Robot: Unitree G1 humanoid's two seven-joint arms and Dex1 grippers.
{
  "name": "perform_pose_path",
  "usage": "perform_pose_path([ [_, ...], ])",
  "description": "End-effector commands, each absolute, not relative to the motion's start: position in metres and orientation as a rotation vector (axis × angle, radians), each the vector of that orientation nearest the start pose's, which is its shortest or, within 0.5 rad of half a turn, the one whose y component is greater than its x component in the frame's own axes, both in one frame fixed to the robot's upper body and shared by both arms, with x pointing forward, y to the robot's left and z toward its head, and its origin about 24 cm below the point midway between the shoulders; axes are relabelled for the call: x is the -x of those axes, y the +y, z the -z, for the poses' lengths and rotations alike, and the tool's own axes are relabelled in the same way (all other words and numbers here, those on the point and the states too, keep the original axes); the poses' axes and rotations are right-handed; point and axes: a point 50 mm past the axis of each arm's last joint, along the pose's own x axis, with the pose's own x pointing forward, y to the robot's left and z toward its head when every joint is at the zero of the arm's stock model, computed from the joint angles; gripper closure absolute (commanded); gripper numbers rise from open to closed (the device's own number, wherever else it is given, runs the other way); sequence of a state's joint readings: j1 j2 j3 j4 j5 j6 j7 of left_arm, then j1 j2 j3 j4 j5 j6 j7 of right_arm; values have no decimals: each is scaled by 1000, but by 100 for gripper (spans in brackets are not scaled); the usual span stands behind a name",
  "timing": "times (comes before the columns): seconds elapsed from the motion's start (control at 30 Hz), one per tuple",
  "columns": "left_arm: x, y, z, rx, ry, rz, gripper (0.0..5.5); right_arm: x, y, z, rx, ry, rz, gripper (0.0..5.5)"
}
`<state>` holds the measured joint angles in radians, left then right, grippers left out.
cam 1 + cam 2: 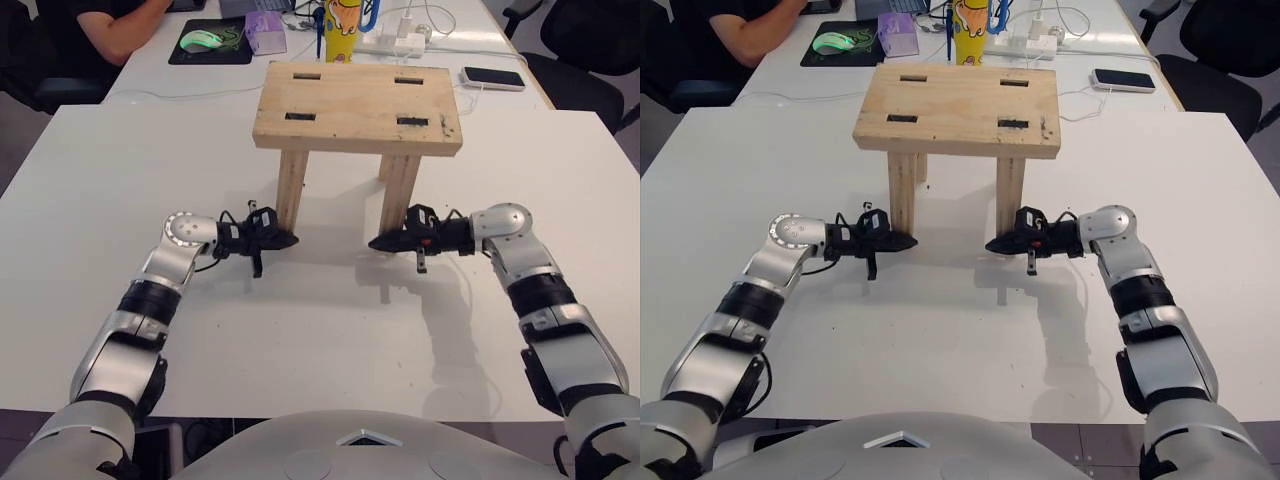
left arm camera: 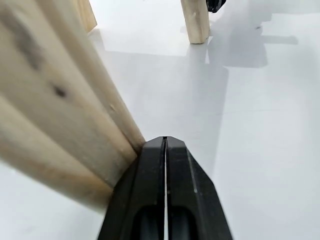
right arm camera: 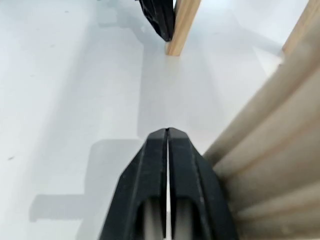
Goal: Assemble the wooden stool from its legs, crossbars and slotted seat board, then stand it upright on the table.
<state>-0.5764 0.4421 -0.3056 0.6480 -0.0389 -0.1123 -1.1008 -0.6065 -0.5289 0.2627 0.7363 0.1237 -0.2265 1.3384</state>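
The wooden stool stands upright on the white table (image 1: 120,190), its slotted seat board (image 1: 358,105) on top. My left gripper (image 1: 290,240) is shut and empty, its tip against the base of the front left leg (image 1: 291,188). My right gripper (image 1: 375,243) is shut and empty too, its tip at the base of the front right leg (image 1: 398,190). In the left wrist view the closed fingers (image 2: 165,150) touch the near leg (image 2: 65,100), with the other leg (image 2: 196,22) farther off. The right wrist view has the closed fingers (image 3: 167,137) beside its leg (image 3: 260,150).
Behind the table's far edge lie a phone (image 1: 493,77), a yellow cup (image 1: 342,25), a power strip (image 1: 395,44), a purple box (image 1: 265,32) and a mouse on a dark pad (image 1: 203,41). White tabletop spreads to both sides and in front of the stool.
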Motion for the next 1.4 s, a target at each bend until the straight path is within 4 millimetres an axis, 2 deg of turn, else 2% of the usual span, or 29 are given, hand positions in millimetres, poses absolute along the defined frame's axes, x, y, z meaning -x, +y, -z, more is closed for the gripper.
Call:
perform_pose_path([
  [0.03, -354, 146, -73, -523, 292, 1164, 547, -341, -178, -79, 593, 282, -1318, 550],
  [0.27, -384, 146, -100, -607, 327, 1022, 547, -375, -160, -99, 896, 306, -1146, 550],
  [0.47, -392, 144, -108, -636, 338, 951, 547, -393, -154, -116, 1143, 270, -968, 550],
  [0.6, -392, 147, -105, -650, 350, 921, 547, -395, -146, -118, 1182, 239, -956, 550],
  [0.7, -388, 156, -101, -617, 339, 917, 547, -392, -137, -117, 1017, 207, -1015, 550],
  [0.8, -379, 168, -92, -536, 293, 948, 547, -381, -133, -107, 765, 185, -1131, 550],
  [0.87, -369, 175, -86, -427, 199, 969, 547, -368, -135, -92, 579, 152, -1200, 550],
  [0.9, -363, 177, -87, -370, 82, 945, 547, -361, -137, -83, 445, 127, -1207, 550],
  [0.97, -342, 179, -102, -221, -221, 752, 547, -345, -146, -67, 153, 71, -1144, 550],
  [1.0, -326, 181, -106, -167, -303, 668, 547, -337, -151, -61, 36, 46, -1078, 550],
  [1.07, -288, 182, -98, -113, -335, 497, 547, -308, -161, -51, -167, 6, -899, 550],
  [1.13, -263, 181, -87, -43, -288, 355, 547, -281, -159, -52, -308, -39, -719, 550],
  [1.17, -256, 178, -84, -12, -269, 303, 547, -272, -155, -54, -363, -61, -625, 550],
  [1.23, -252, 171, -79, 4, -227, 206, 547, -260, -146, -54, -441, -29, -485, 550],
  [1.3, -257, 168, -81, -6, -237, 133, 547, -255, -142, -50, -394, 33, -369, 550],
  [1.33, -260, 169, -85, -47, -262, 78, 547, -255, -146, -48, -325, 66, -269, 550],
  [1.4, -265, 172, -88, -116, -272, -12, 547, -255, -151, -48, -243, 91, -262, 550],
])
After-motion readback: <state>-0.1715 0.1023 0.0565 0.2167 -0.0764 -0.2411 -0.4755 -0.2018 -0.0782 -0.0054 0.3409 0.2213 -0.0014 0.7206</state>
